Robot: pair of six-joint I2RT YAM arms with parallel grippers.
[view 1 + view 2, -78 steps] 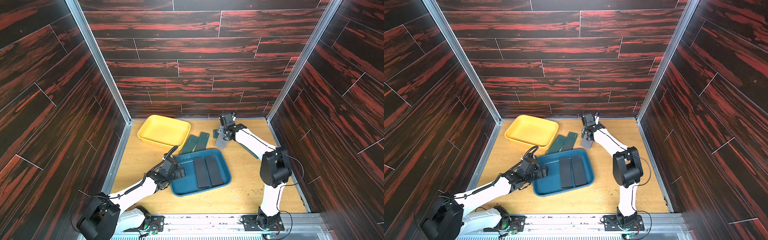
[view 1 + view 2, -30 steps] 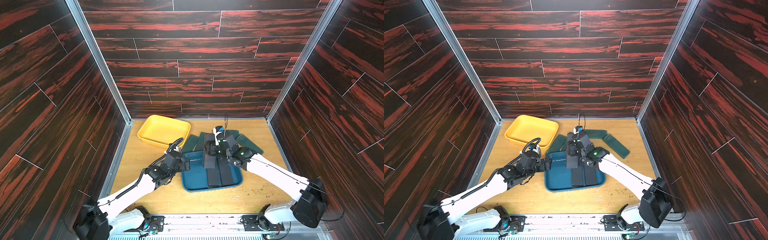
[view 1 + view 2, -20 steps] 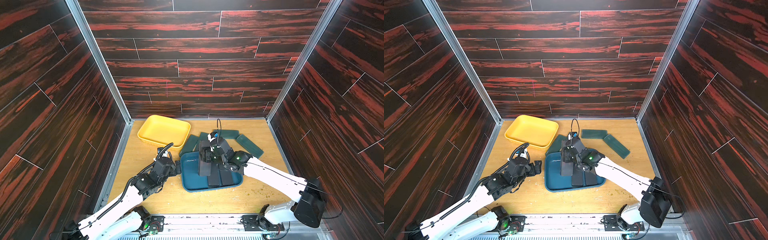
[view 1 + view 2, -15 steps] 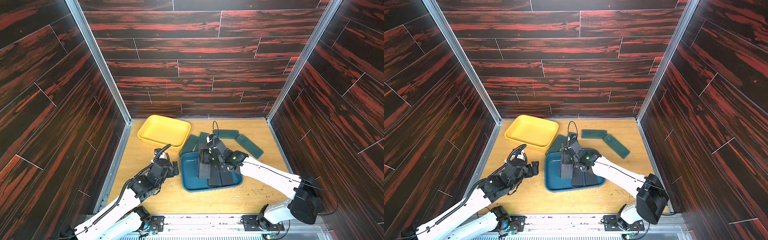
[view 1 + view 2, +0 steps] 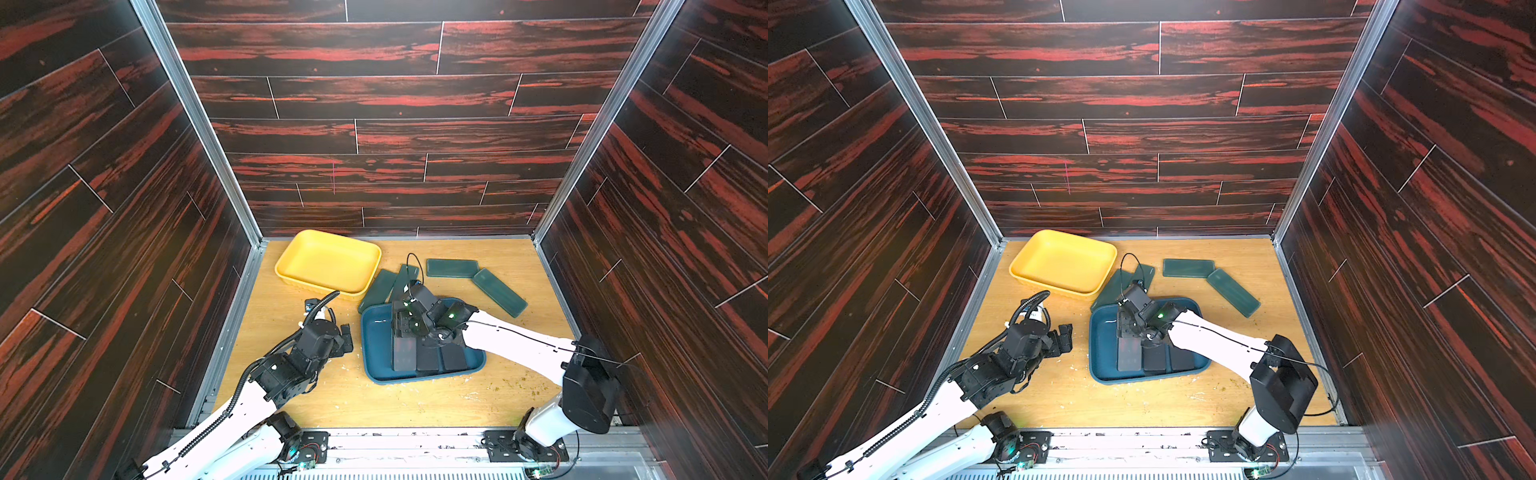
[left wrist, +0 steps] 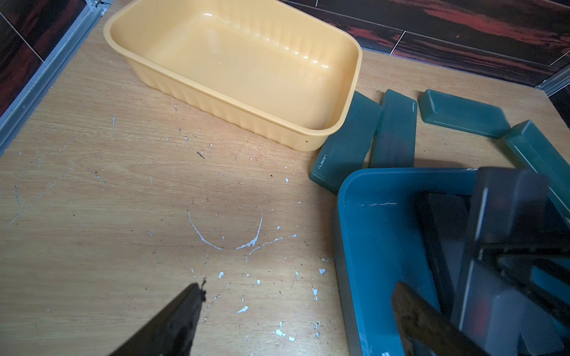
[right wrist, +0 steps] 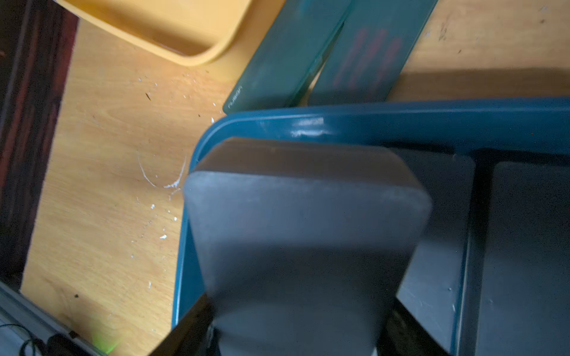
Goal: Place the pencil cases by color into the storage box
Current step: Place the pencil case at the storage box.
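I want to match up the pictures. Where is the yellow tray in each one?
Top views: the yellow tray sits at the back of the table, near the corner of the walls.
Left wrist view: fills the upper middle.
Right wrist view: only a corner shows.
Shared landmark: two green pencil cases lying beside the tray.

Yellow tray [image 6: 345, 80] on scratched surface [image 6: 123, 215]; four green cases [image 6: 348, 145] beside it; blue tray [image 6: 370, 246] holds black cases [image 6: 444, 215].
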